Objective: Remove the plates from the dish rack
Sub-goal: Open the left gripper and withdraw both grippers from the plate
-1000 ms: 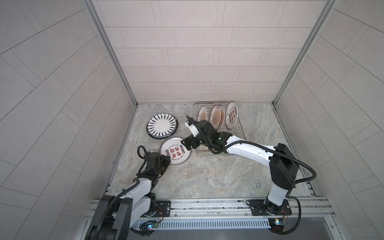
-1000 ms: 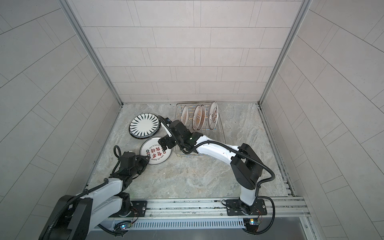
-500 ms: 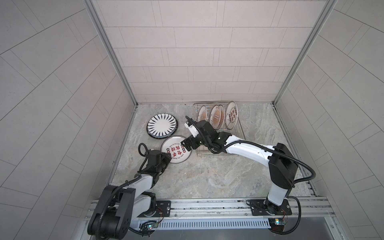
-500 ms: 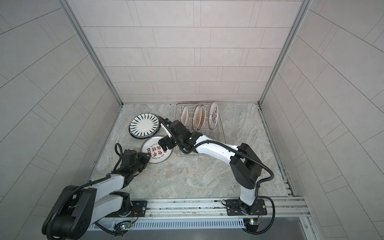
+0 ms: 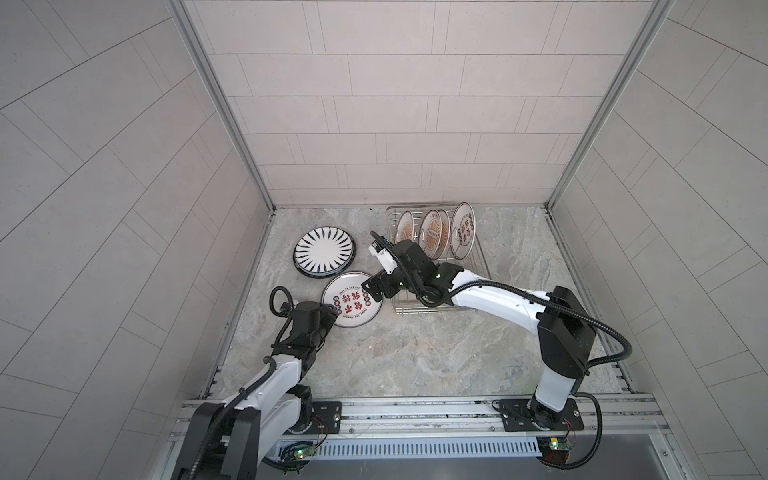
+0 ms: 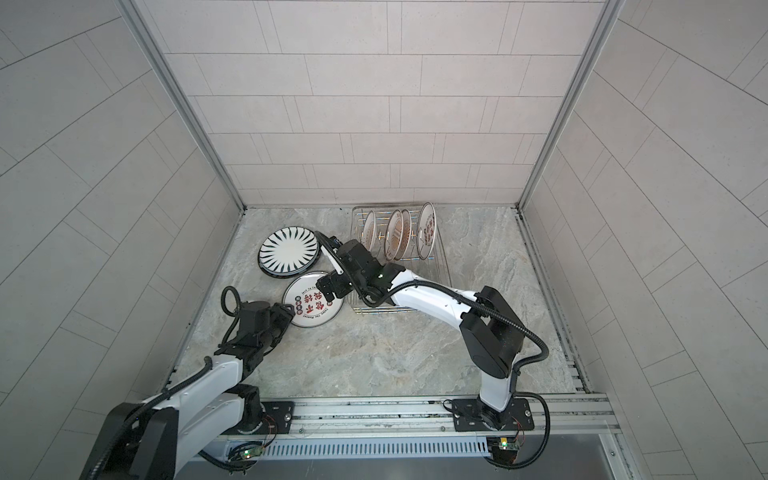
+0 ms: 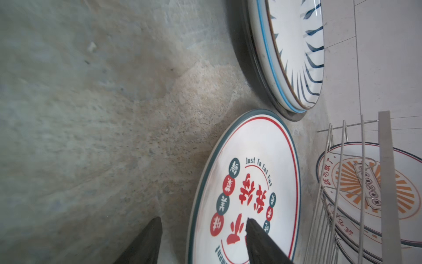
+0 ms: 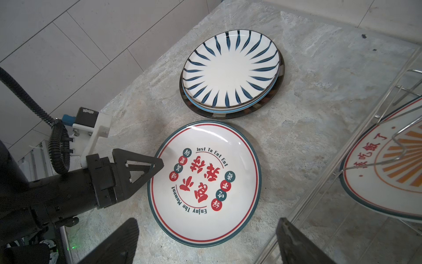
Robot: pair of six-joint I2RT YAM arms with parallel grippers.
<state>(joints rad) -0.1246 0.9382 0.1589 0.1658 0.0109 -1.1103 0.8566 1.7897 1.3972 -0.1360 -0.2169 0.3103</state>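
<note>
Counter: grey marbled slab, carrying everything.

Dish rack is sitting at the back, right of centre, near the rear wall. Its front half is showing bare wire.

Right arm is reaching across the middle, passing over the rack's front end.

Plates in the rack are standing on edge in its rear half; four are showing in both top views. Some are showing an orange sunburst, and the rightmost is showing red lettering.

Striped plate is lying face up left of the rack, topping a small stack. Dark-rimmed plate is lying at the bottom, its rim sticking out.

Lettered plate is lying flat on the counter just in front of that stack, off the rack's front-left corner. Can't tell if its rim is touching the stack.

Right tool is hovering over the lettered plate's rack-side rim. It's released: jaws are spread wide, nothing between them.

Left tool is sitting at the opposite rim, also released. One finger is hanging over the plate's face, the other over bare counter. It isn't clamping the plate; contact unclear.
</note>
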